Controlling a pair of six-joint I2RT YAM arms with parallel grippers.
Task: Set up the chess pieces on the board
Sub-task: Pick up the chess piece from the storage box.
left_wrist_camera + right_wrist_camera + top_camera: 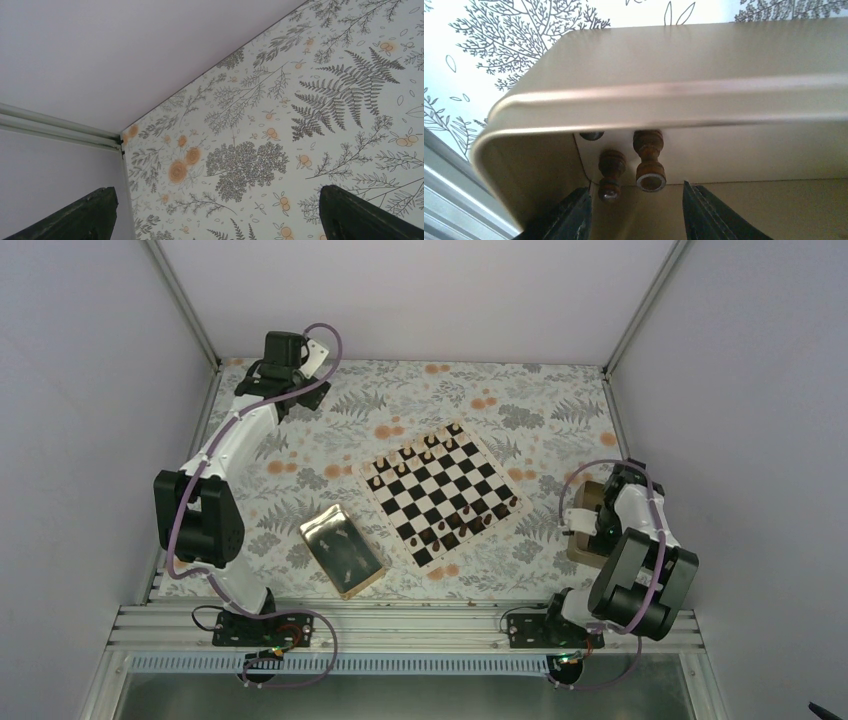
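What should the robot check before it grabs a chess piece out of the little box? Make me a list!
1. Right jaws open: ok, they stand apart inside the tan box.
2. Piece lined up: ok, one dark piece lies just ahead of the gap.
3. Neighbour clear: not ok, a second dark piece lies close to one jaw.
4. Free squares on the board: ok.
5. Left jaws out of the way: ok, open, at the far corner.
6. Which chessman it is: cannot tell.
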